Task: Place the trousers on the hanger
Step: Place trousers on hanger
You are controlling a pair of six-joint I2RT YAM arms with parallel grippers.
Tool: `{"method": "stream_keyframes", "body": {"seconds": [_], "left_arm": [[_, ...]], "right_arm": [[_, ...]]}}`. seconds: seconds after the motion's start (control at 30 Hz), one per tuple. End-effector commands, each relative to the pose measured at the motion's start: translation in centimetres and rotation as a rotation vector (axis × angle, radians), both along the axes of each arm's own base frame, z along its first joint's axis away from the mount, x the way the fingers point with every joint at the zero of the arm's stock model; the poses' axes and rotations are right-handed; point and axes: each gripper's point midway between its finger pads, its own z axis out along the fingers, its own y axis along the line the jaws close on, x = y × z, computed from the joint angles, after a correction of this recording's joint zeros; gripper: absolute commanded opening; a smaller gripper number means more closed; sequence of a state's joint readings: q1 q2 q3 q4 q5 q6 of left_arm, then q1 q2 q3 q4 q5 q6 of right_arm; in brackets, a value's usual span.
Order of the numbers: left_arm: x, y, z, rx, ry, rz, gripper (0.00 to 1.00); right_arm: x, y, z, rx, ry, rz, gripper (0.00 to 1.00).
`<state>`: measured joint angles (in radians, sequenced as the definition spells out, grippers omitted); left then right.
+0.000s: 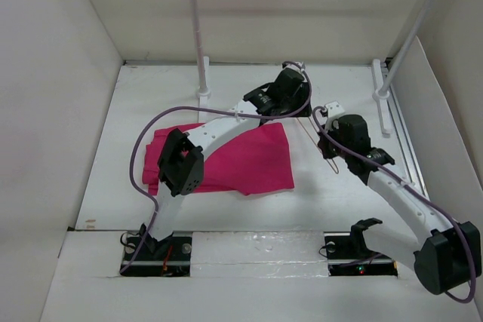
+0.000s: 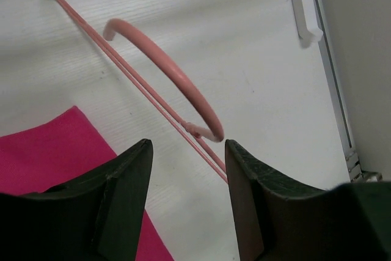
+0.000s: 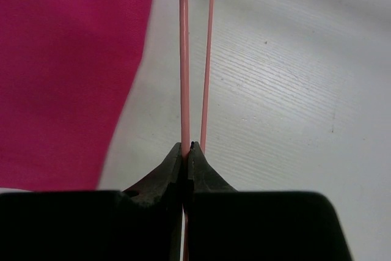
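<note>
On the table point(image 1: 324, 201) the trousers point(image 1: 249, 160) lie flat, left of centre, not yet on the hanger point(image 2: 177, 76) just beside their right edge. Our right jaws are pinched shut on one hanger wire. Our left jaws stand part open and empty, straddling its neck. We judge this the hanger-securing step; next we need a trouser edge gripped and fed through.

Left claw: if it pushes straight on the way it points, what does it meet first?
Most likely the hanger: its neck and wires lie just ahead, between the open jaws of the left claw, with the table beyond. The trousers sit off to one side. Depth is unclear.
</note>
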<state>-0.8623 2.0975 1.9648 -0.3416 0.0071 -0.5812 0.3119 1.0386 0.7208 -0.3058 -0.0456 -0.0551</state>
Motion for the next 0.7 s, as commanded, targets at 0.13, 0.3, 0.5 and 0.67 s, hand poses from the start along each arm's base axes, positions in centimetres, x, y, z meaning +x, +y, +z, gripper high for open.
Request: {"method": "stream_keyframes", "body": {"seconds": [0.13, 0.3, 0.5, 0.67], "left_arm": [[1.6, 0.2, 1.0, -0.008, -0.066, 0.056, 0.4], [1.1, 0.7, -1.6, 0.024, -0.027, 0.058, 0.36], [0.9, 1.4, -2.5, 0.041, -0.02, 0.079, 0.06], [-1.2, 2.5, -3.3, 0.011, 0.031, 0.07, 0.0]], "right_arm": [[-1.1, 0.9, -0.3, -0.036, -0.006, -0.032, 0.0], [-2.4, 2.1, -1.0, -0.019, 0.012, -0.043, 0.0], [-3.0, 3.2, -1.7, -0.048, 0.046, -0.052, 0.0], [-3.9, 2.8, -2.4, -0.069, 0.088, -0.06, 0.34]]}}
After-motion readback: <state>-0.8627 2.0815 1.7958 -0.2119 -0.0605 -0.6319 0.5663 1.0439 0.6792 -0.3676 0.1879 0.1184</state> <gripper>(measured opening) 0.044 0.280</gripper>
